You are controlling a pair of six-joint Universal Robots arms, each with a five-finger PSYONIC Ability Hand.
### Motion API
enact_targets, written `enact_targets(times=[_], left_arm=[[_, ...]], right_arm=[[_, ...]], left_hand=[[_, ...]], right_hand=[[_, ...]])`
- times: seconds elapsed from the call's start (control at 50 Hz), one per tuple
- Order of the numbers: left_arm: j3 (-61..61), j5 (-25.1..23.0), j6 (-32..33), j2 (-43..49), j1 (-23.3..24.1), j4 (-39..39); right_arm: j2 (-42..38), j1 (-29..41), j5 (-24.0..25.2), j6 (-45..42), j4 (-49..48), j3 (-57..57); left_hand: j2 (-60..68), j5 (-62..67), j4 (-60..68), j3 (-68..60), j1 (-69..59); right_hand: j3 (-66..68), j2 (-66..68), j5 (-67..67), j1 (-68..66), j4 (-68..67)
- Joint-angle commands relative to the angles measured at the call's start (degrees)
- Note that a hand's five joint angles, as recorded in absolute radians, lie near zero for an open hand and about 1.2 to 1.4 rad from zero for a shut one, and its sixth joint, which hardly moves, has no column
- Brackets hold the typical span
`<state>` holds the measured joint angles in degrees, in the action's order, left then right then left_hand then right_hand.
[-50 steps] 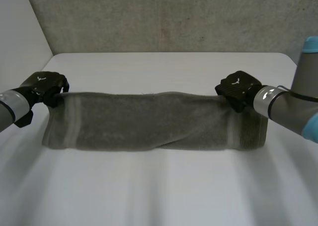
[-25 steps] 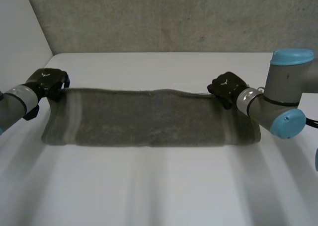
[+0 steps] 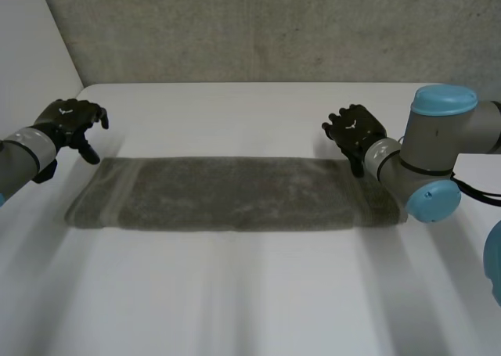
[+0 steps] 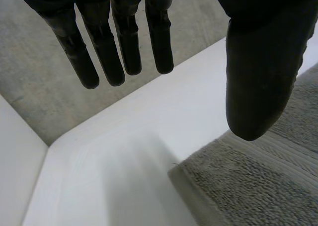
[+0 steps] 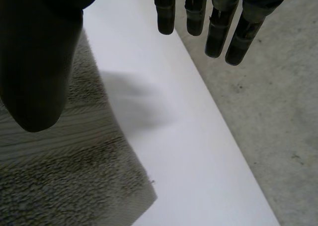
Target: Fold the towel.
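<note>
The towel point(image 3: 235, 193) lay flat as a long, narrow band across the middle of the white desk point(image 3: 250, 309), its long sides running from one arm towards the other. The left hand point(image 3: 70, 123) hovered just beyond the band's far left corner and the right hand point(image 3: 354, 131) just beyond its far right corner. Each had its fingers point(image 4: 119, 42) straight and spread, thumb apart, holding nothing and apparently clear of the cloth. From the narrow shape and the thick-looking edge, 1 lengthwise fold seemed done, with the hands between steps. The next move would probably call for pinching the corners of 1 short end and carrying it across to the other, keeping the edges lined up.
</note>
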<state>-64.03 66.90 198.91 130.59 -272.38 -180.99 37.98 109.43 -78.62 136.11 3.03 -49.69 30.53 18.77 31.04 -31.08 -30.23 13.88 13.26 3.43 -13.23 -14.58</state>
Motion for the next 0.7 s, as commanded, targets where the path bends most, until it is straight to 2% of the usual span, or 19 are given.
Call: enact_targets(times=[0.02, 0.08, 0.18, 0.24, 0.34, 0.44, 0.58, 0.7], left_arm=[[-0.21, 1.57, -0.1, -3.14, -0.08, 1.43], [-0.92, 1.57, -0.1, -4.47, -0.08, 1.78], [-8.63, 0.78, -0.63, -12.18, -1.14, 2.66], [-11.38, 0.51, -0.63, -13.96, -1.05, 2.58], [-22.34, -1.41, -0.45, -21.59, -1.05, 0.83], [-30.43, -4.31, -0.37, -26.86, -1.66, -3.13], [-37.21, -5.38, -0.54, -30.92, -1.75, -5.77], [-39.68, -5.47, -0.54, -31.63, -1.32, -6.74]], right_arm=[[7.09, 0.26, -1.27, 1.61, -2.75, -2.5], [9.66, 0.26, -1.36, 3.11, -3.64, -4.1], [20.26, -0.44, -0.05, 11.53, -3.65, -15.93], [22.75, -0.53, 0.4, 12.6, -3.47, -19.57], [28.72, -1.76, 1.54, 13.75, -3.29, -32.81], [29.69, -5.62, 2.07, 13.92, -3.99, -40.46], [29.52, -8.26, 4.17, 13.57, -5.74, -46.01], [26.37, -10.46, 6.37, 13.75, -11.37, -47.87]], left_hand=[[-2.32, -0.56, -2.83, 2.87, 2.02], [-2.15, -0.39, -2.66, 2.7, 1.85], [-1.82, -0.05, -2.32, 2.36, 1.51], [-1.82, -0.05, -2.32, 2.36, 1.51], [-2.15, -0.39, -2.66, 2.7, 1.84], [-2.32, -0.56, -2.83, 2.87, 2.01], [-2.49, -0.72, -3.0, 3.03, 2.18], [-2.49, -0.72, -3.0, 3.03, 2.18]], right_hand=[[-3.88, -3.26, -3.43, 3.23, 4.58], [-3.88, -3.26, -3.43, 3.23, 4.58], [-3.88, -3.26, -3.43, 3.23, 4.58], [-3.88, -3.26, -3.43, 3.23, 4.58], [-3.88, -3.26, -3.43, 3.23, 4.58], [-3.88, -3.26, -3.43, 3.23, 4.58], [-2.96, -2.34, -2.51, 2.31, 3.66], [9.46, 10.08, 9.91, -10.1, -8.76]])
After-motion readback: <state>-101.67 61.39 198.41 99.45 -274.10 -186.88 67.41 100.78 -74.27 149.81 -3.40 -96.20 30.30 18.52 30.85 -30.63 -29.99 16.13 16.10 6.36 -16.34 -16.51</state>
